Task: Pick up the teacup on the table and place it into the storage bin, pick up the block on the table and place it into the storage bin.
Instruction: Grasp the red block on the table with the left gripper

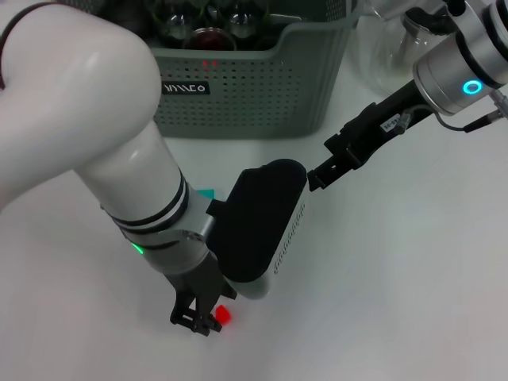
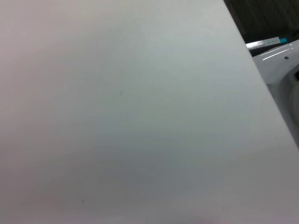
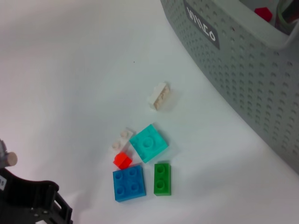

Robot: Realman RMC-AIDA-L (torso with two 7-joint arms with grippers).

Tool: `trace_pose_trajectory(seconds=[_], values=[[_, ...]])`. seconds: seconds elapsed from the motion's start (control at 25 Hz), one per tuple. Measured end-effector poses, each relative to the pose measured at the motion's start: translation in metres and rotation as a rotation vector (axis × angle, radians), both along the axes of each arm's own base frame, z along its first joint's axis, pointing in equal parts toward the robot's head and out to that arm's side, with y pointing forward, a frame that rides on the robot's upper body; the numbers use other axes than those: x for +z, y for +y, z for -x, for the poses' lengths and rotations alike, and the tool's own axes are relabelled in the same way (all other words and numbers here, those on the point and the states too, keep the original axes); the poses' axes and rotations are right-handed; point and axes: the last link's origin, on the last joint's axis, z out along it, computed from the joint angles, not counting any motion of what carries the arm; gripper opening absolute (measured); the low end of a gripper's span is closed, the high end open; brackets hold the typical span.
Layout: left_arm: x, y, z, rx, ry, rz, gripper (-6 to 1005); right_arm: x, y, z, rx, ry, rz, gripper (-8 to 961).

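Observation:
The grey-green storage bin [image 1: 254, 95] stands at the back and holds glassware [image 1: 210, 28]; it also shows in the right wrist view [image 3: 243, 74] with a red piece inside. No teacup shows on the table. My left gripper [image 1: 194, 317] is low near the front, right beside a small red block [image 1: 225, 315]. My right gripper [image 1: 319, 165] hangs open and empty over the table in front of the bin. The right wrist view shows loose blocks on the table: teal [image 3: 148, 143], red [image 3: 123, 160], blue [image 3: 128, 182], green [image 3: 162, 178] and two white ones [image 3: 159, 95]. My left arm hides most of them in the head view, where only a teal corner [image 1: 206, 193] shows.
A clear glass jug [image 1: 389, 48] stands to the right of the bin. My bulky left forearm [image 1: 119, 143] crosses the left half of the table. The left wrist view shows mostly bare white table [image 2: 117, 116] and its edge. A black gripper part [image 3: 32, 205] shows in the right wrist view.

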Motion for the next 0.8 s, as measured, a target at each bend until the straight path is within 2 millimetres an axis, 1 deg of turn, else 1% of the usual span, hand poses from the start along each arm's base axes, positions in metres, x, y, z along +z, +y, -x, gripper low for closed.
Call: trace_pose_trajectory(seconds=[0.12, 0.8], values=[[-0.0008, -0.0011, -0.0001, -0.003, 0.002, 0.006, 423, 0.0002, 0.0003, -0.0001, 0.000, 0.000, -0.002, 947], [-0.0062, -0.0018, 0.0028, 0.009, 0.005, -0.005, 414, 0.0003, 0.0015, 0.0001, 0.002, 0.000, -0.009, 947]])
